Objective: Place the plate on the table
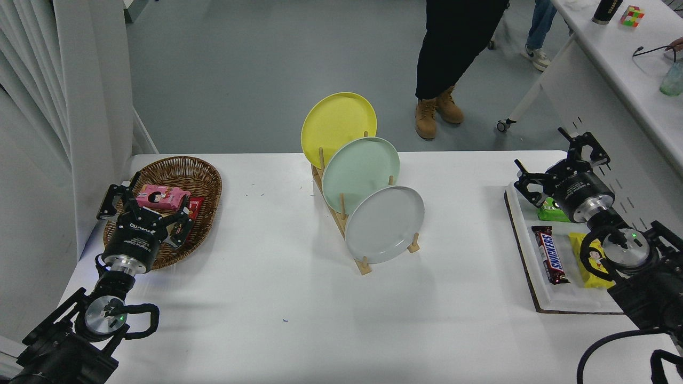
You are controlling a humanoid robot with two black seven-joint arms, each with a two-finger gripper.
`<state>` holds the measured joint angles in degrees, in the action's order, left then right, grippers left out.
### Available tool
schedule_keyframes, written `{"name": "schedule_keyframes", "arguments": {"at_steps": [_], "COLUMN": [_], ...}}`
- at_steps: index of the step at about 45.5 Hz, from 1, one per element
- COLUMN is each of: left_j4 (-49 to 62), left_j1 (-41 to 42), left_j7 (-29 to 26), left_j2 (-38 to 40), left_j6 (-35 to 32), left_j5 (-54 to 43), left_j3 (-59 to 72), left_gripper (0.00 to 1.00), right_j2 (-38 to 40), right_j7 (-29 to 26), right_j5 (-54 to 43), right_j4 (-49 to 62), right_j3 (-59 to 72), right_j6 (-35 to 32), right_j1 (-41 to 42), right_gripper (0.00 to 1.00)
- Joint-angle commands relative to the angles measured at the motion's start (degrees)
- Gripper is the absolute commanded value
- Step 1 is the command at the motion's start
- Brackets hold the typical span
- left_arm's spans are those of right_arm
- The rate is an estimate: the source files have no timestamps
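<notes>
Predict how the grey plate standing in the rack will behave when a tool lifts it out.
The grey plate looks stiff: its round rim holds shape while standing on edge. Its matte, smooth face may slip in a pinch, so the raised rim seems the safer hold. Once free of the rack pegs, it could roll or topple, since it leans upright on its edge.

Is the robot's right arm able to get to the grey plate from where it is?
Probably yes. The right gripper is open above the snack tray, and only bare table lies between it and the grey plate.

Wicker basket [179,176], snack tray [525,250], wooden rack [341,224]
</notes>
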<state>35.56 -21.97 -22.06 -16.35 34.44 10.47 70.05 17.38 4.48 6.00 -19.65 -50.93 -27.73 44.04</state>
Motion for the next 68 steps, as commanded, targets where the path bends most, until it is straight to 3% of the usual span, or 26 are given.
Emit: {"name": "schedule_keyframes", "arguments": {"at_steps": [1,54,68], "left_j4": [0.0,0.0,-0.1], "left_j1": [0.0,0.0,0.0], "left_j7": [0.0,0.0,0.0], "left_j2": [0.0,0.0,0.0], "left_j6": [0.0,0.0,0.0], "left_j5": [0.0,0.0,0.0], "left_j3": [0.0,0.0,0.0], "left_gripper": [0.98,0.98,0.98], "right_j2": [-0.3,0.1,6.6], "right_j7": [0.0,0.1,0.1], "right_j5": [0.1,-0.1,1.3], "right_j4": [0.0,-1.4,-14.8], "right_j3": [0.7,5.1,16.7], "right_j6": [-0.1,-0.3,0.1], "right_j1": [0.0,-0.4,-1.9], "right_gripper": [0.99,0.99,0.99]}}
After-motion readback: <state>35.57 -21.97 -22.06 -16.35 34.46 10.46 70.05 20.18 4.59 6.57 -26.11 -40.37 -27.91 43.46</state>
